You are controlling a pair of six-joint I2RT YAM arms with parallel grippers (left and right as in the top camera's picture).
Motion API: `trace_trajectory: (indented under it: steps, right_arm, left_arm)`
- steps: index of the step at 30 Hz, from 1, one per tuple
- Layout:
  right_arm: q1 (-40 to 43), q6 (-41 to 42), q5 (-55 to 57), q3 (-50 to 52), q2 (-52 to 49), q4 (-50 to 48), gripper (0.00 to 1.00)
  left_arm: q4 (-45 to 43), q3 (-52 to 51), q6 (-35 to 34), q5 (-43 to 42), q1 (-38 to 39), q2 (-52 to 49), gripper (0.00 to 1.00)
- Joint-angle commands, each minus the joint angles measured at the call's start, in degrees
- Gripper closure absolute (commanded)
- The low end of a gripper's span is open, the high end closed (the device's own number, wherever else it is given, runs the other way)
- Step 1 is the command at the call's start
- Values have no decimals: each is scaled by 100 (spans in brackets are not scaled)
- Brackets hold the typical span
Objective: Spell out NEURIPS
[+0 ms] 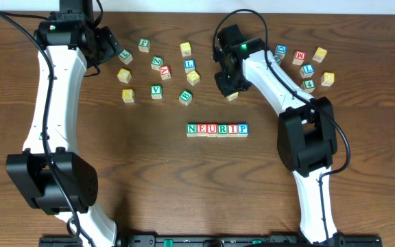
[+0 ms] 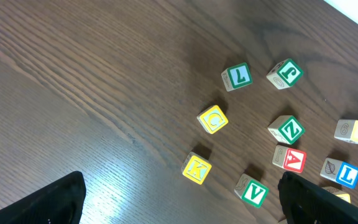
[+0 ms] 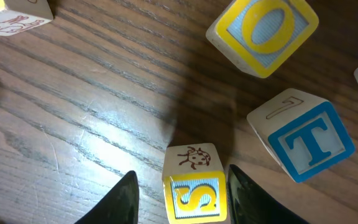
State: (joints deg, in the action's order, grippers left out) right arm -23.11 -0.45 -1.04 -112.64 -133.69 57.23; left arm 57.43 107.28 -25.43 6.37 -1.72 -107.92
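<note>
Six cubes stand in a row reading N, E, U, R, I, P at mid-table. A yellow-framed S cube, with a drawing on its side, sits on the wood just below my right gripper. In the right wrist view the right gripper is open and straddles this cube. Its right finger sits close against the cube, while a gap shows on the left side. My left gripper hovers wide open at the far left over bare wood, with nothing between its fingers.
Loose cubes lie in a cluster at the back centre, among them K, C, V, Z and A. Another cluster lies back right. An O cube and a T cube sit near the S cube.
</note>
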Motion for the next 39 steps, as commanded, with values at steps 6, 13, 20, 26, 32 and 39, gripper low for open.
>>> trace_trajectory:
  steps: [6,13,20,26,32,39]
  right_arm:
    - [4,-87,66,221,-103,-122,65]
    - [20,-90,70,221,-103,-107,74]
    - [24,-94,111,219,-103,-37,90]
    - [26,-173,605,219,-101,-13,92]
    - [24,-1766,673,219,-101,389,99]
    - [87,-2750,715,219,-101,549,97]
  left_arm:
    - [15,-20,33,74,-9,-44,2]
    - [15,-20,33,74,-9,-44,3]
    - [15,-20,33,74,-9,-44,3]
    - [15,-20,33,74,-9,-44,2]
    - [15,-20,33,74,-9,-44,2]
    - [15,-20,33,74,-9,-44,2]
